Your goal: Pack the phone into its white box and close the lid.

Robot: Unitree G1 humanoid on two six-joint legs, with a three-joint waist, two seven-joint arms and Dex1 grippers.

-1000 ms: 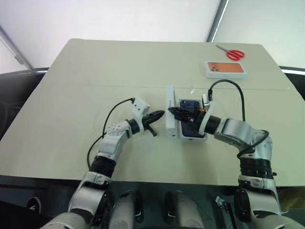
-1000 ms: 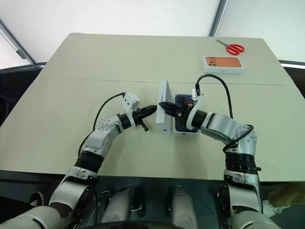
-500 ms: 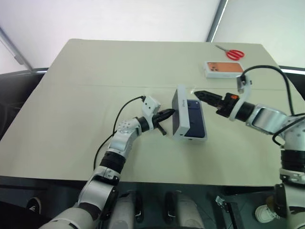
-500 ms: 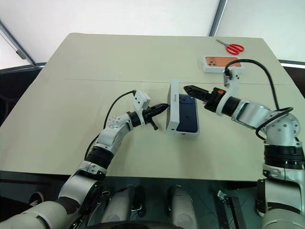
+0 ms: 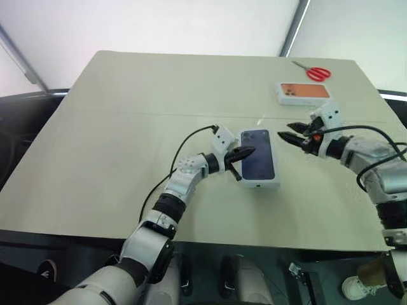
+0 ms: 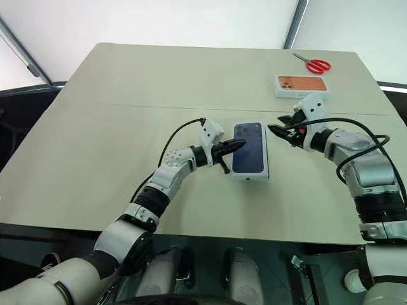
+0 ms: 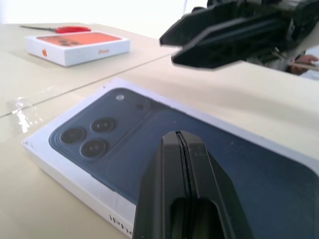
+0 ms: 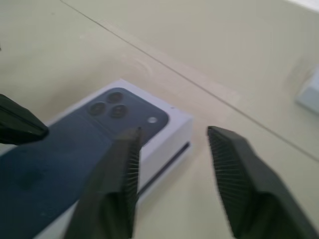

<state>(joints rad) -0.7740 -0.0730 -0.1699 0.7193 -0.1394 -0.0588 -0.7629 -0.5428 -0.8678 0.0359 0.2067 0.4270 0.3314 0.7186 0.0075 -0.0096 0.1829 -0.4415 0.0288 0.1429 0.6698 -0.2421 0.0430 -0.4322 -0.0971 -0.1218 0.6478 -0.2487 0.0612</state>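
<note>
The left gripper [image 5: 245, 152] has its 2 black fingers pressed together into a single point, holding nothing. Its tip is in past the left long edge of the lid [image 5: 260, 164], over the phone picture. The lid lies flat and closed over the white box [image 8: 172, 144], whose lower edge shows as a thin seam beneath the lid's wall in the right wrist view. The lid's top carries a dark navy picture of a phone with 3 camera lenses at the far corner. The phone itself is hidden, so whether it lies inside cannot be told.

The right gripper [image 5: 294, 136] hovers just beyond the lid's far right corner, its 2 ribbed fingers [image 8: 119, 174] spread apart and empty, clear of the cardboard.

Both stand on a pale beige table [image 5: 127, 127]. Well beyond, near the far right corner, lies another white box with an orange phone picture [image 5: 303, 93], and just past it red-handled scissors [image 5: 313, 72]. Neither stands between the grippers and the lid.
</note>
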